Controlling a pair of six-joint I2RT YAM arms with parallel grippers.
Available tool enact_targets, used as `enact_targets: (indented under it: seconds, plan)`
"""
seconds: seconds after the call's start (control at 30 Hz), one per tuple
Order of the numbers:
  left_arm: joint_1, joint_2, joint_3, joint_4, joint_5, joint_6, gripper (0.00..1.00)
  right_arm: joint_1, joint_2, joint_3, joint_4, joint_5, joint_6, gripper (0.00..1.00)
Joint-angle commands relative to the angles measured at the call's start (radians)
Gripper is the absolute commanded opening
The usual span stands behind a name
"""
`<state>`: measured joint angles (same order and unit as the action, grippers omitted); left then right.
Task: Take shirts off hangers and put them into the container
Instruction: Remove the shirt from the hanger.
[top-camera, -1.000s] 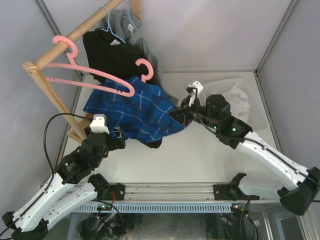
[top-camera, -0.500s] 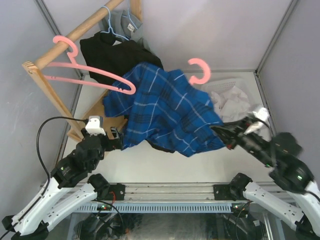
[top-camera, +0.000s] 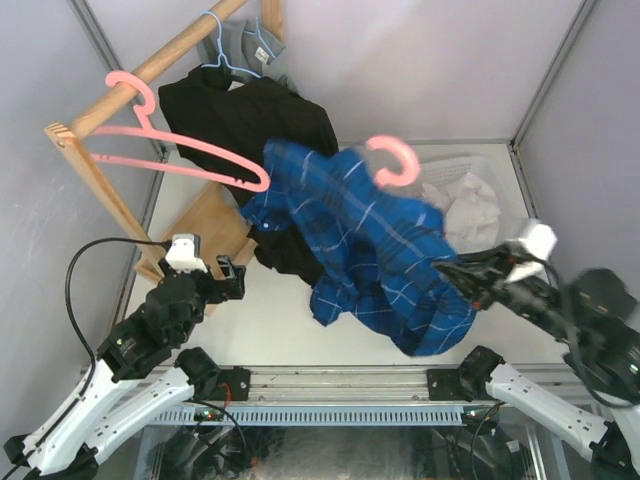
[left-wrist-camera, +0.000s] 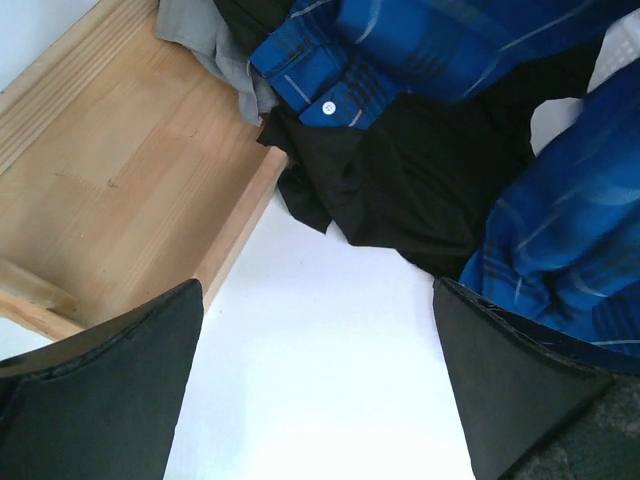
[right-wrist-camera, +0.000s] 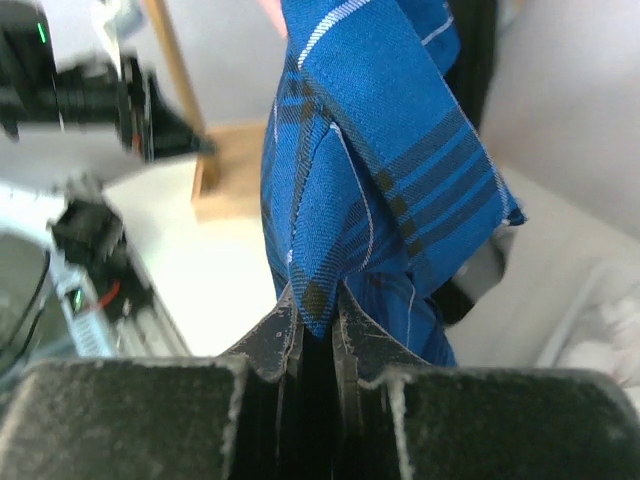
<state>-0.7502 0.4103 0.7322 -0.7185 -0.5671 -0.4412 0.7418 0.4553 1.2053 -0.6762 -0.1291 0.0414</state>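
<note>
Blue plaid shirt (top-camera: 380, 250), pinched by right end effector (right-wrist-camera: 318, 310), may drag its pink hanger (top-camera: 395, 160) into two-o'clock basket (top-camera: 470, 165); left end effector (left-wrist-camera: 318, 290) spread.

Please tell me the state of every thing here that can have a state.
left tool: open, empty.
right tool: shut on blue plaid shirt.
blue plaid shirt: held up, pink hanger inside.
black shirt: hanging on rack.
white shirt: crumpled in container.
empty pink hanger: hooked on rack.

Counted: one each of white shirt (top-camera: 468, 205), blue plaid shirt (top-camera: 385, 250), black shirt (top-camera: 250, 110), grey shirt (top-camera: 240, 40), container (top-camera: 478, 162), wooden rack (top-camera: 95, 183); two pink hangers (top-camera: 205, 152); two light-blue hangers (top-camera: 214, 45).
</note>
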Motion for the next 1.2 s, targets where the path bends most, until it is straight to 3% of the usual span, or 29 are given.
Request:
enact_targets:
  seconds: [0.0,0.27,0.6,0.83,1.17]
  plan:
    - [0.002,-0.036,-0.022,0.043,0.052,0.003,1.00,0.001,0.112,-0.093,-0.071,-0.200,-0.028,0.00]
    - [0.002,-0.119,0.097,0.065,0.278,-0.038,0.99,0.001,0.198,-0.218,-0.063,-0.416,-0.026,0.00]
    - [0.002,-0.001,0.100,0.181,0.480,-0.091,0.94,0.012,0.417,-0.235,0.142,-0.559,0.070,0.00]
    - [-0.004,0.068,0.055,0.257,0.494,-0.148,0.87,0.057,0.533,-0.234,0.267,-0.506,0.168,0.00]
    - [-0.070,0.140,-0.007,0.320,0.279,-0.193,0.77,0.098,0.562,-0.234,0.311,-0.496,0.184,0.00]
